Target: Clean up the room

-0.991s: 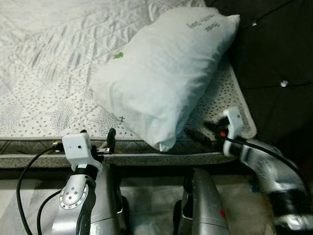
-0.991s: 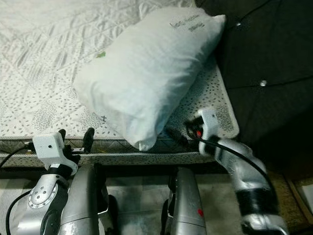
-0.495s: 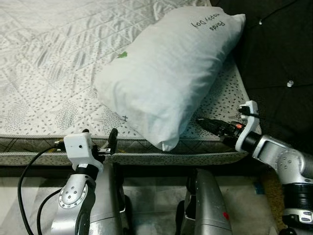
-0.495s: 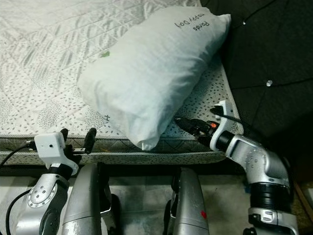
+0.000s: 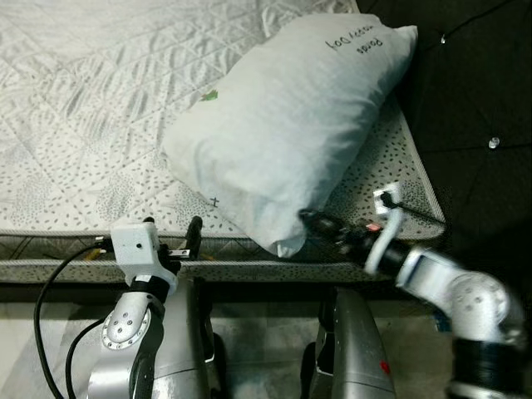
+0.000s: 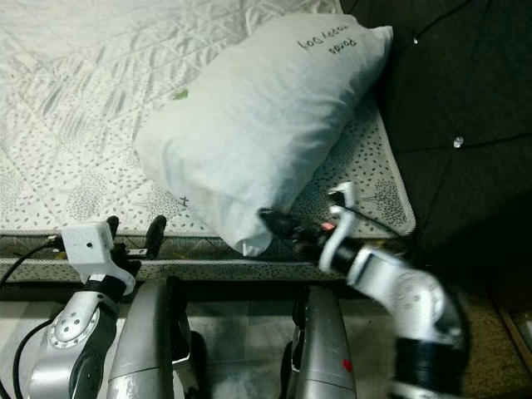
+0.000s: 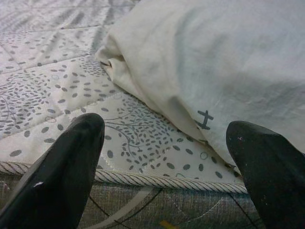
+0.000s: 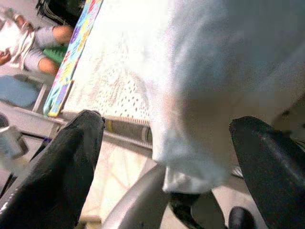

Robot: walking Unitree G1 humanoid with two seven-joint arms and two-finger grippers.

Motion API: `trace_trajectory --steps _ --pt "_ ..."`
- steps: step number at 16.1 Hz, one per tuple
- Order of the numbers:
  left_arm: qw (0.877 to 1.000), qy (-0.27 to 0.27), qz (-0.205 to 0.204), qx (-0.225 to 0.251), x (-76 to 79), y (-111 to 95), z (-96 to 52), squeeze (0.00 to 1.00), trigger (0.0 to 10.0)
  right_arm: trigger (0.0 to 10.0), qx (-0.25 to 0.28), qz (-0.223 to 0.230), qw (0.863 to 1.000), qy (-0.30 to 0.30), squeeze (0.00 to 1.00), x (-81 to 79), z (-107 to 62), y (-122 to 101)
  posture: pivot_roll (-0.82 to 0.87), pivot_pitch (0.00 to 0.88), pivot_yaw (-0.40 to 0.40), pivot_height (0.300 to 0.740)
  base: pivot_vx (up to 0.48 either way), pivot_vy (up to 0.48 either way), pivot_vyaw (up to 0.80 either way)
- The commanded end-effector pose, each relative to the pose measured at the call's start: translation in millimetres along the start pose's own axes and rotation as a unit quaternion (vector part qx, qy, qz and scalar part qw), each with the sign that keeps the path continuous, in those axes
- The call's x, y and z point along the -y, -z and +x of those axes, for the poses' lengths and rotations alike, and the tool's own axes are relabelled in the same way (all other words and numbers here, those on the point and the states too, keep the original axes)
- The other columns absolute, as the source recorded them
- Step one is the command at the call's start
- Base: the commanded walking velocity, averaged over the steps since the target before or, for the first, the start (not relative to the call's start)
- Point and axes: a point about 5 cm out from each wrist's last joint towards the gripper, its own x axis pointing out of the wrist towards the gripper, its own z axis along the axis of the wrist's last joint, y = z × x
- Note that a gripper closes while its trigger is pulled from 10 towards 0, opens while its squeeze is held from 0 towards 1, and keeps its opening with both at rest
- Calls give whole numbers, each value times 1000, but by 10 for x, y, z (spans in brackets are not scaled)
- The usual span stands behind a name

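Pillow (image 5: 287, 133) lies slantwise on the quilted mattress (image 5: 83, 108), its lower corner hanging over the bed's near edge, just before our right gripper (image 5: 320, 229). We hold that gripper's fingers spread wide, the corner showing between them but not grasped. Half a second ago it sat farther right beside the dark headboard (image 5: 474, 100); it has since swung in toward the corner. Our left gripper (image 5: 170, 229) hovers parted at the mattress edge, unmoved.
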Motion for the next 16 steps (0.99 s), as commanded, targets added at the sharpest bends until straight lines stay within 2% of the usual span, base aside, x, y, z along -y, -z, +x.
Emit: trace_trajectory --steps 1,2,3,5,12,16 --pt "1000 6 0 -13 11 51 -13 0 10000 10000 15 -31 999 20 0 -48 42 43 73 206 -4 522 0 0 0" --pt "1000 6 0 -13 13 50 -10 0 10000 10000 26 -34 998 39 0 -31 81 77 75 205 -4 522 0 0 0" --pt "1000 6 0 -13 11 49 -9 0 10000 10000 48 -55 995 65 0 -14 120 80 75 205 -4 522 0 0 0" --pt "1000 5 0 -11 9 47 -8 0 10000 10000 76 -60 991 96 0 -26 230 99 83 205 -6 522 0 0 0" --pt "1000 0 -1 -11 1 53 -18 0 10000 10000 94 -92 984 122 0 -90 448 140 90 206 -13 522 0 0 0" --pt "1000 6 -1 -8 32 36 14 0 10000 10000 110 -128 978 126 0 -191 698 155 94 206 -7 522 0 0 0"
